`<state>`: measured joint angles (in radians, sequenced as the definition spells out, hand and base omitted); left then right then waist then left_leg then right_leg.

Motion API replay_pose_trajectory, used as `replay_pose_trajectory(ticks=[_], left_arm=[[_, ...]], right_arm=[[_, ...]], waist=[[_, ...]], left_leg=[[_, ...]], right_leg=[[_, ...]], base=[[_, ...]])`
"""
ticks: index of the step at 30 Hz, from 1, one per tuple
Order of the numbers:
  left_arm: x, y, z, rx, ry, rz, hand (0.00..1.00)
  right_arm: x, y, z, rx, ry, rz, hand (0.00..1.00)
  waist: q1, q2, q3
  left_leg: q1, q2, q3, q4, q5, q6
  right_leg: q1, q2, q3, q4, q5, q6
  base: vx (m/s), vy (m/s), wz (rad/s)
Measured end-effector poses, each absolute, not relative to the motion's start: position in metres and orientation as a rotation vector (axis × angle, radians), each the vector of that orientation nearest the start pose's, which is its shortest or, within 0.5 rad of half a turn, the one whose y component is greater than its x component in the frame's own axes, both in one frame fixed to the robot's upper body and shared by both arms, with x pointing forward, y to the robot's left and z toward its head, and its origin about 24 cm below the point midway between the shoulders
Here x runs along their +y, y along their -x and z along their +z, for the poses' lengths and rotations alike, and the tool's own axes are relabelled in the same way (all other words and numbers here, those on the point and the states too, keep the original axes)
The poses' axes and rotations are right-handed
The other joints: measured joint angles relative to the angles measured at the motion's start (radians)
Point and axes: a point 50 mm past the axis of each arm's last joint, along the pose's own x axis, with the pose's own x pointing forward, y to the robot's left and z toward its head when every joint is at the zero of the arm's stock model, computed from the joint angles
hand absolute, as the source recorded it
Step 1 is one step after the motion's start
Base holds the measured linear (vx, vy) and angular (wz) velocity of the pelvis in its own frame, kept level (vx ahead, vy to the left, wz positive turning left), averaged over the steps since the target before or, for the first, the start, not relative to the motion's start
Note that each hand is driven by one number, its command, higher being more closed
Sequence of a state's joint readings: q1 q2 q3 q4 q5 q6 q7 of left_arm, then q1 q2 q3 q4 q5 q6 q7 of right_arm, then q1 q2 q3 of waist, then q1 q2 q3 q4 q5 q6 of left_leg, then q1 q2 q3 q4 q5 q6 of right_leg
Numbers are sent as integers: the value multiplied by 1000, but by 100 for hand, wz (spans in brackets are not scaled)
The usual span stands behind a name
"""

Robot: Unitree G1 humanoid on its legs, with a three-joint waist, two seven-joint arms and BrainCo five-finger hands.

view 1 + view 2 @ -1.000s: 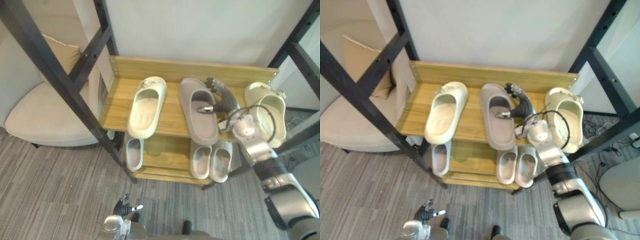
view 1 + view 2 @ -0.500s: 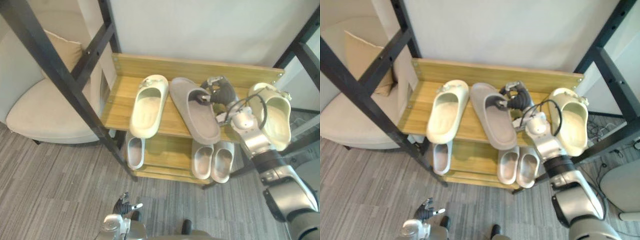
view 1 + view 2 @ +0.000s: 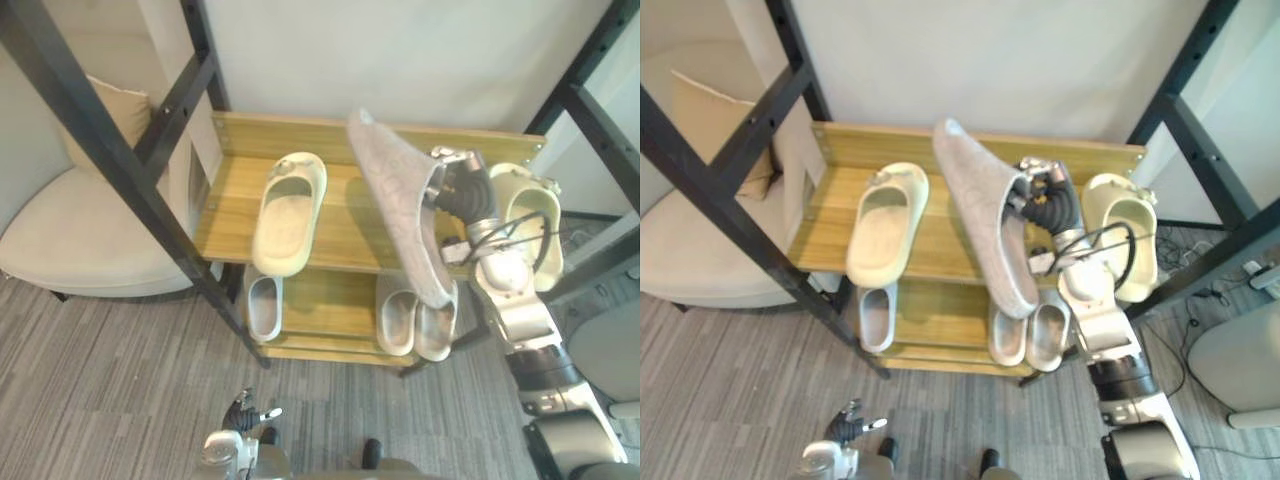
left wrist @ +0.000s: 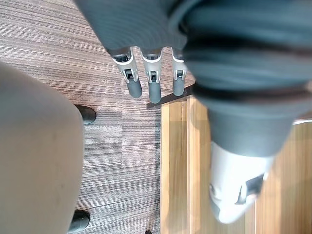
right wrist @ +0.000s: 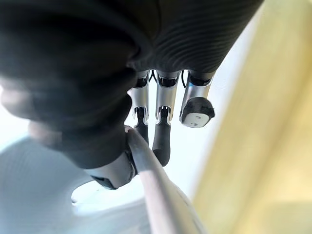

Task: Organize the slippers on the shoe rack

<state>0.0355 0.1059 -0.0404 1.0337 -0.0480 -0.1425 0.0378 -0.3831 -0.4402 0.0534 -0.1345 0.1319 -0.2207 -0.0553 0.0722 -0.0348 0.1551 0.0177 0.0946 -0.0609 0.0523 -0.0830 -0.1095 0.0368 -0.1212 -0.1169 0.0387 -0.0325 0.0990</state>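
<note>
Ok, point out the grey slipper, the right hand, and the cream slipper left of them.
grey slipper (image 3: pixel 400 205), left eye view, middle of its length.
right hand (image 3: pixel 462 188), left eye view, dark ribbed cover.
cream slipper (image 3: pixel 283 235), left eye view, its footbed.

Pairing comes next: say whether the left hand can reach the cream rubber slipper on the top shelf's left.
Probably yes: left hand hangs open; the cream rubber slipper lies uncovered, apart from the raised grey rubber slipper.
</note>
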Motion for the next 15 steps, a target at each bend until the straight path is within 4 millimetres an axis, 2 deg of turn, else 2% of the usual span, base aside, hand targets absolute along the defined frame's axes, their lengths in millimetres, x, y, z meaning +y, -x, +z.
replay_pose_trajectory(ticks=[6,9,15], left_arm=[[187,-118,-152,952,-86,84,0],[187,-116,-154,965,-85,83,0],[185,-111,-156,980,-81,80,0]], right_arm=[[-167,-262,199,-767,158,171,100],[-165,-246,180,-720,72,176,100],[-158,-223,129,-514,-17,210,100]], waist=[[-16,16,-34],[-20,22,-46],[-28,32,-54]], left_leg=[[16,1,25,0,0,0],[28,2,25,-1,0,-1],[59,1,29,-2,1,-1]], right_leg=[[5,1,26,-6,5,-2],[18,1,26,-8,5,-2],[48,1,30,-11,4,-1]], base=[[-22,6,-11],[0,0,0],[-10,2,-1]])
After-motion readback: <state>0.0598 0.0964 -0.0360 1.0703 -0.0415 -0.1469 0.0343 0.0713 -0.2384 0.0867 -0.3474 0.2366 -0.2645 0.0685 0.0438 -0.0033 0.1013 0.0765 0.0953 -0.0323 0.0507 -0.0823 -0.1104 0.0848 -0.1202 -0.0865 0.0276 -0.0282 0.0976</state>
